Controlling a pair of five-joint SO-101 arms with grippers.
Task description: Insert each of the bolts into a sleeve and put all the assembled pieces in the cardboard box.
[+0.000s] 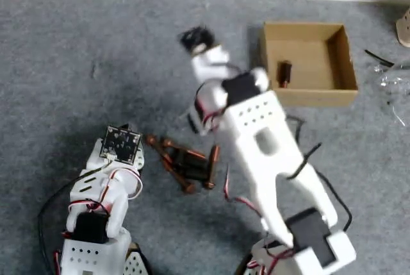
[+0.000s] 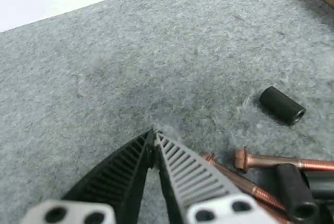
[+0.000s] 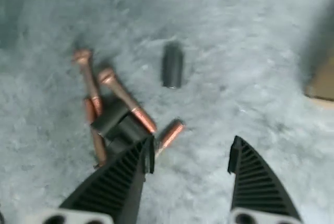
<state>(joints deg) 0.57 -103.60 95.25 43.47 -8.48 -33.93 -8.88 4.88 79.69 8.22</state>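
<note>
Several copper-coloured metal bolts (image 1: 168, 149) and black cylindrical sleeves (image 2: 295, 192) lie heaped together well apart from the open brown cardboard box (image 1: 317, 97), which holds one dark, copper-tipped piece (image 1: 284, 73). One loose black sleeve (image 2: 282, 105) lies beside the heap, nearer the box. The left gripper (image 2: 154, 132), beyond the heap from the box, is closed on nothing. The right gripper (image 3: 193, 145), nearer the box, is partly open and empty.
</note>
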